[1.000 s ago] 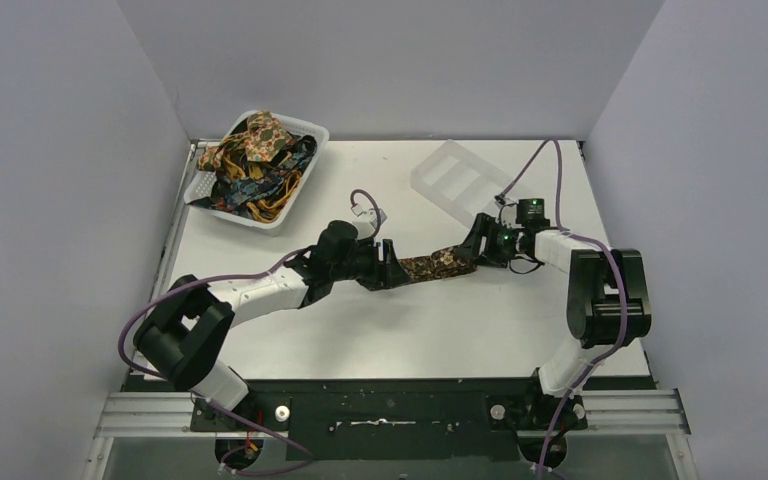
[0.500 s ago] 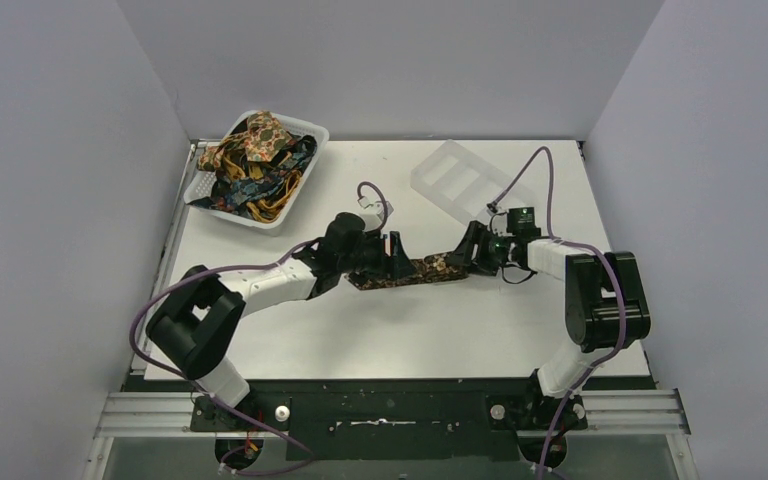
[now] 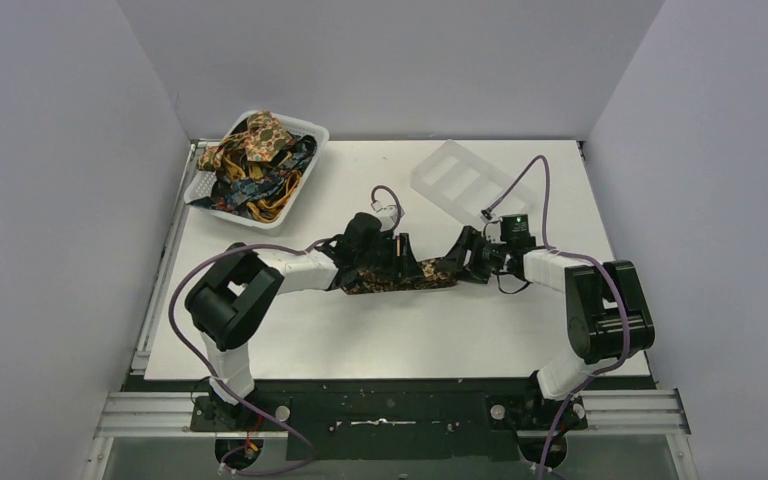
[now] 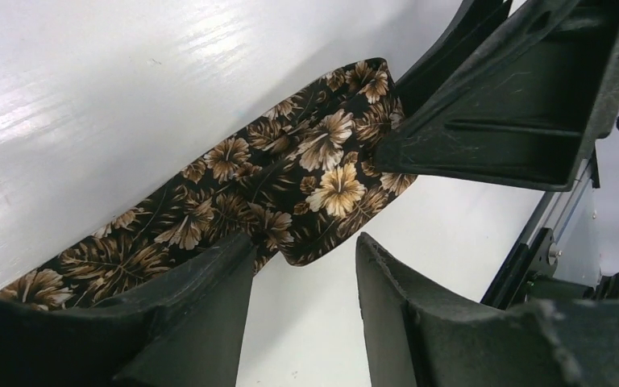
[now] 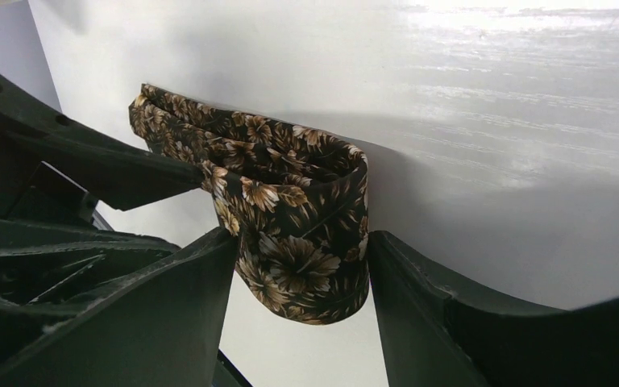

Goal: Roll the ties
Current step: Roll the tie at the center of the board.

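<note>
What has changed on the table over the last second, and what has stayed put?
The left gripper moved right and the right gripper moved left, closing in on each other, so the stretch of tie between them got shorter. The right gripper pinches the tie's folded end; the left's jaws stand open over it. Basket and tray did not move.

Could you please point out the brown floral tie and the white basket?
brown floral tie (image 3: pixel 405 277): top view, its flat middle stretch.
white basket (image 3: pixel 295 121): top view, its far rim.
</note>
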